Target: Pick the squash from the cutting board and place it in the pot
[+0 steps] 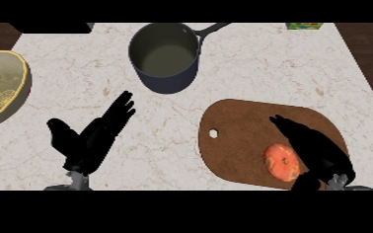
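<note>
An orange squash [280,161] lies on the brown cutting board [241,143] at the lower right of the head view. My right hand [315,147] lies over the board just right of the squash, fingers straight and pointing up-left, its edge touching or nearly touching the squash. A dark pot [163,55] with a long black handle stands at the top middle, open and with nothing in it. My left hand [91,138] rests open at the lower left, fingers up, away from the board.
A yellowish bowl [13,81] sits at the left edge. A small green and yellow box [304,26] is at the top right. Dark wood shows beyond the counter's right and top-left corners.
</note>
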{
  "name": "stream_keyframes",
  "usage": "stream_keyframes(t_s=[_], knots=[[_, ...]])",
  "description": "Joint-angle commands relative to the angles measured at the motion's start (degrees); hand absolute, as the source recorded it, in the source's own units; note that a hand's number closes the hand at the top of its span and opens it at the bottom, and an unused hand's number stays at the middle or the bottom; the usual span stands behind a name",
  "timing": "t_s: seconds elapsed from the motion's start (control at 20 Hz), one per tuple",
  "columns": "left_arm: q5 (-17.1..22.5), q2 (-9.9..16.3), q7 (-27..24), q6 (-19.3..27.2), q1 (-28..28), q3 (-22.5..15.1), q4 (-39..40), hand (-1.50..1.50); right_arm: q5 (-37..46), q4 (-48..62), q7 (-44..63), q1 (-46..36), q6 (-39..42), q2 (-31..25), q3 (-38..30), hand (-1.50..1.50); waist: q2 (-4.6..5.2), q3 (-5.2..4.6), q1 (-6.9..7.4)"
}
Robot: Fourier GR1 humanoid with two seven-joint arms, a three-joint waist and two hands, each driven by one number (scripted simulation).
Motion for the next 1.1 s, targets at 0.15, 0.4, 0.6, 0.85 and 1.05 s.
stream_keyframes(t_s=[0.15,0.4,0.6,0.85,1.05], knots=[[-1.0,-2.0,-2.1,-1.6,1.4,-0.8,0.4,0.0,4.2,5.0,-4.7,-0.1,-0.4,2.4,-2.6,-1.5,0.0,-0.02,-0.01],[-1.5,-0.7,2.3,-0.6,1.0,-0.2,-3.4,0.0,1.6,9.0,-14.0,-1.0,-0.7,2.7,-2.0,1.5,-0.01,0.01,0.25],[-2.7,-2.1,-3.6,-1.6,-1.9,1.5,6.0,0.0,4.3,5.2,-15.8,2.2,-1.9,3.1,-1.6,1.5,0.01,-0.02,-0.25],[-3.3,-3.1,-3.2,-1.5,3.3,-0.6,-0.1,0.0,9.0,3.6,-18.6,6.7,-5.5,2.8,-0.2,1.5,-0.07,-0.02,-0.19],[-0.3,-0.8,0.9,-3.5,0.6,1.3,-0.1,0.0,4.9,21.7,-30.6,-12.5,-1.3,-1.6,-6.4,1.5,0.3,0.03,1.36]])
